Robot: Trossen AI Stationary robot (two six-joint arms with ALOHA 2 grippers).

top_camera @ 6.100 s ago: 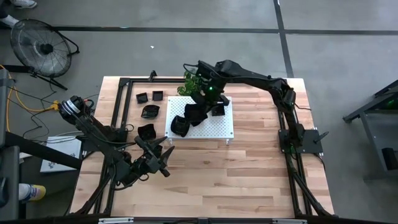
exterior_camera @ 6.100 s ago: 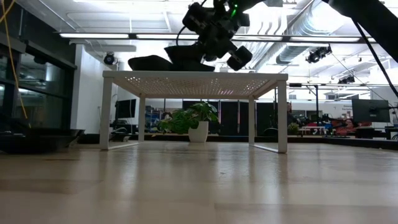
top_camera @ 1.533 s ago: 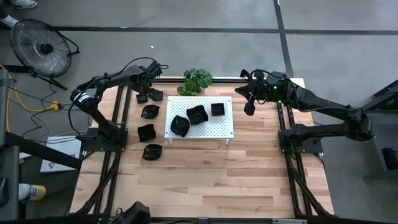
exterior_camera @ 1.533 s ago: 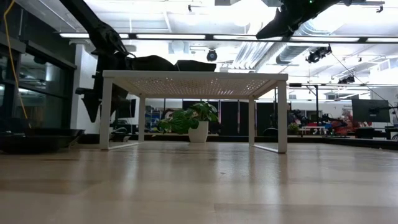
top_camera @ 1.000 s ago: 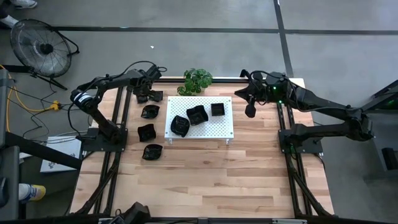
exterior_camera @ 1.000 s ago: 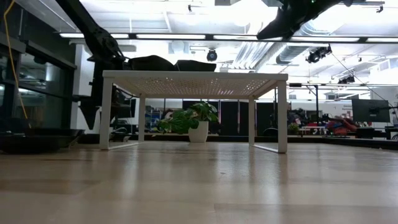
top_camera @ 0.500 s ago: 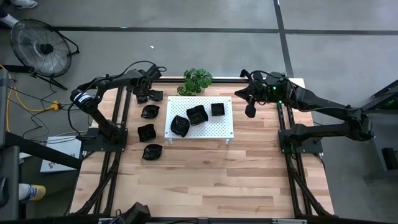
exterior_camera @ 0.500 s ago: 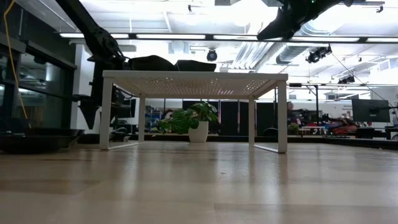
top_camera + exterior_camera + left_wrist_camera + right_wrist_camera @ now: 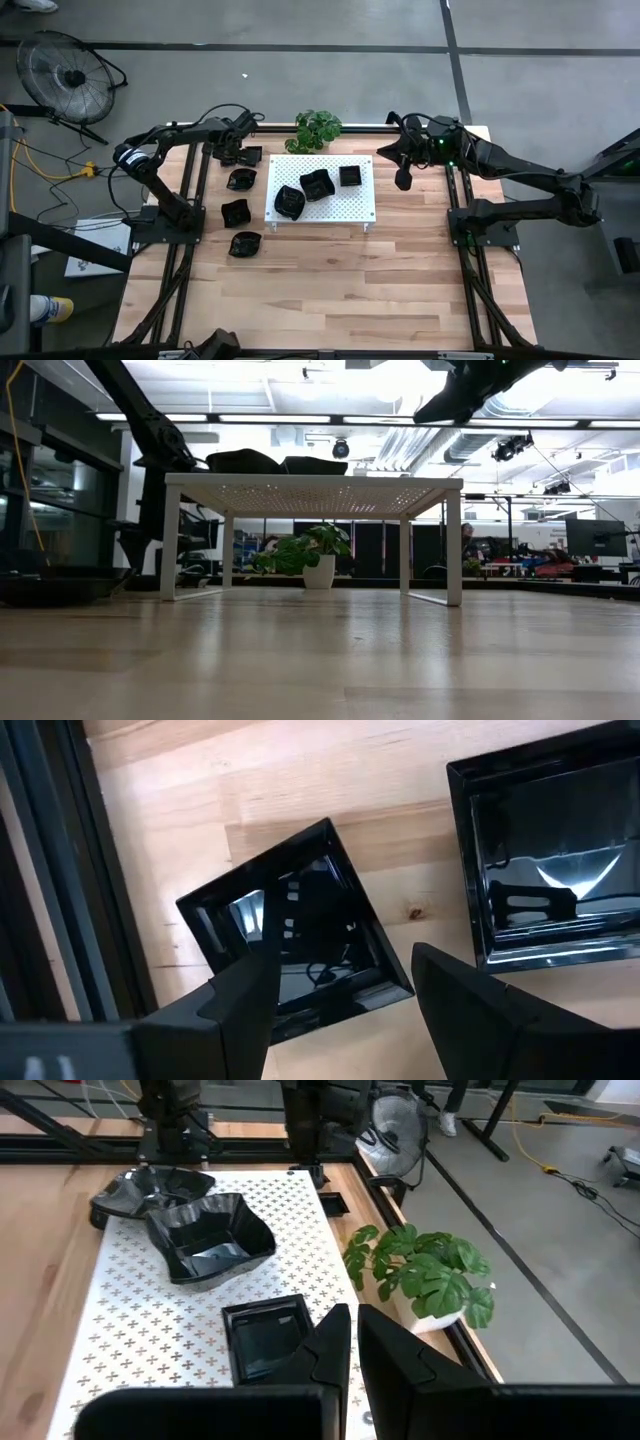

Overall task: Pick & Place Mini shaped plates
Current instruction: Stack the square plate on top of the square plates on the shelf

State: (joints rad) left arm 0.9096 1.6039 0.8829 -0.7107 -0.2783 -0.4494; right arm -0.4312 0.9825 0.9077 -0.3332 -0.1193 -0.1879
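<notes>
Black square dishes lie at the upper left of the wooden table (image 9: 330,270), where the left gripper (image 9: 340,982) hangs released over one tilted square dish (image 9: 295,930), a second dish (image 9: 545,870) just beside it. Three more dishes sit on the white board (image 9: 350,205) at centre. The right gripper (image 9: 353,1335), upper right, is clenched, empty.

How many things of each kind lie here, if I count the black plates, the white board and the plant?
plates on the board: 3
plates on the table: 5
board: 1
plant: 1
Total: 10
</notes>
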